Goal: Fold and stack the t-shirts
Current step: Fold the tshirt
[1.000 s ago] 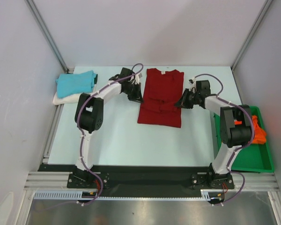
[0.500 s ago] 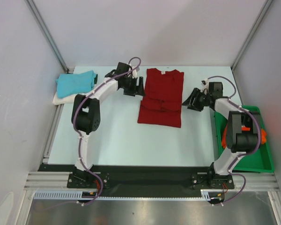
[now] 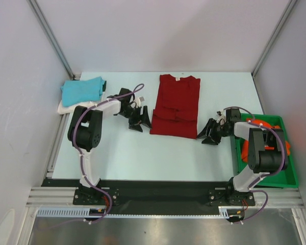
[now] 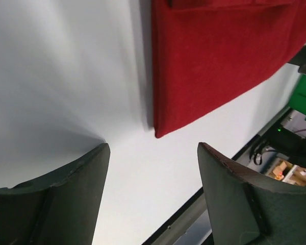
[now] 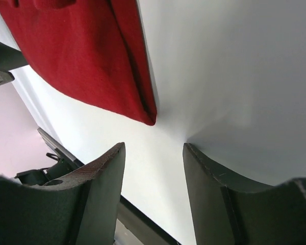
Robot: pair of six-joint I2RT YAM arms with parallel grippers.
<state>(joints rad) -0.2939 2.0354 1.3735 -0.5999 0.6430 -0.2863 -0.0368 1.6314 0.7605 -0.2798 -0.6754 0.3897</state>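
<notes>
A dark red t-shirt (image 3: 176,104) lies flat in the middle of the table, sleeves folded in, collar at the far end. My left gripper (image 3: 142,123) is open just left of its near-left corner (image 4: 158,133), holding nothing. My right gripper (image 3: 208,138) is open just right of its near-right corner (image 5: 149,120), also holding nothing. A turquoise t-shirt (image 3: 82,90) sits folded on a cream white t-shirt (image 3: 71,106) at the far left. A bright orange t-shirt (image 3: 281,143) lies in the green tray, partly hidden by my right arm.
The green tray (image 3: 283,173) stands at the right edge of the table. Metal frame posts rise at both far corners, and white walls enclose the table. A black strip with the arm bases runs along the near edge.
Both grippers have let go of the red shirt, opened, and moved back toward me from its middle to its near corners. The shirt's sleeves now lie folded in.
</notes>
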